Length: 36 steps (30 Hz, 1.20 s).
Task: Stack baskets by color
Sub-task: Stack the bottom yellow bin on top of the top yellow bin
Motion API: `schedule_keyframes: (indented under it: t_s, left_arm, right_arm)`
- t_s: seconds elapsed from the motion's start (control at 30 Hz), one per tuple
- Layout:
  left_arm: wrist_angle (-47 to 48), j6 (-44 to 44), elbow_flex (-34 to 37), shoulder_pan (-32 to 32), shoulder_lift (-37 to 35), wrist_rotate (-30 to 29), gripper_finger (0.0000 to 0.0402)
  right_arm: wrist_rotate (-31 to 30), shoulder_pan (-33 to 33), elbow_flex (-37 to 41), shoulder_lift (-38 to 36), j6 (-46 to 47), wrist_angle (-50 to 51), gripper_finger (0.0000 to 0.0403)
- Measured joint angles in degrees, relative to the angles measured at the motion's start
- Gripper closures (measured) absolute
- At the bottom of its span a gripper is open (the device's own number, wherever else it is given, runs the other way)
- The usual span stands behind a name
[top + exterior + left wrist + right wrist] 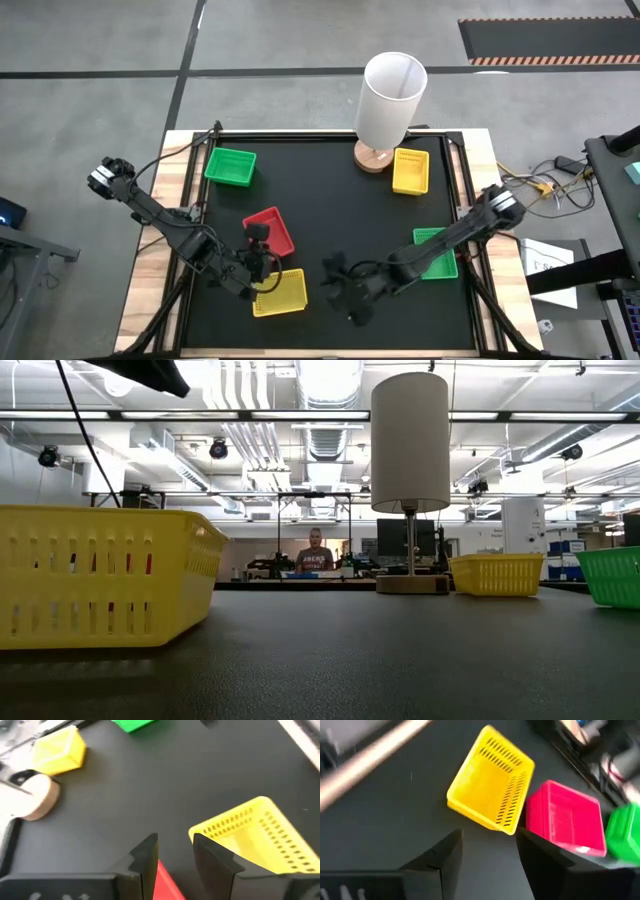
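A red basket point(272, 228) sits left of centre, and my left gripper point(260, 255) is open at its near side. Just nearer lies a yellow basket point(281, 292), resting flat on its bottom. My right gripper point(345, 290) hovers open to the right of it, fingers pointing at it point(492, 795) with nothing between them. Another yellow basket point(411, 171) sits at the far right, a green basket point(230, 166) at the far left, and a second green basket point(437, 253) under my right arm. My left gripper has a strip of the red basket's near side point(166, 882) between its two fingers, far back toward the palm. The fingers slant down from the table's near left. The basket is not lifted.
A tall white cylinder point(392, 98) on a round wooden base point(372, 157) stands at the far edge, beside the far yellow basket. The black mat point(330, 210) is bare in its middle. A person point(315, 550) stands far off in the room behind.
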<state>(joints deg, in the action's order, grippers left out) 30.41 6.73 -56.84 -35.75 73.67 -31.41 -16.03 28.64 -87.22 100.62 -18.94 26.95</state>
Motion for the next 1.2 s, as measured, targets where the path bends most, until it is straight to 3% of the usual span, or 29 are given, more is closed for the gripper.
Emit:
schedule_keyframes:
  t_s: [0.17, 0.43, 0.7, 1.2]
  left_arm:
    - [0.0, 0.0, 0.0, 0.0, -0.1, -1.7, 0.0293]
    - [0.0, 0.0, 0.0, 0.0, -0.3, -2.1, 0.0293]
    - [0.0, 0.1, 0.0, 0.0, -0.3, -2.6, 0.0293]
    - [0.1, 0.1, 0.0, 0.0, -0.3, -3.2, 0.0293]
  right_arm:
    - [-0.1, 0.1, -3.9, 6.2, -15.1, 0.3, 0.0234]
    - [0.1, 0.2, -10.4, 12.6, -29.6, 2.8, 0.0236]
    - [7.8, -2.4, -16.3, 17.7, -32.9, 7.8, 0.0244]
    - [11.1, -6.9, -22.1, 24.6, -44.9, 10.1, 0.0252]
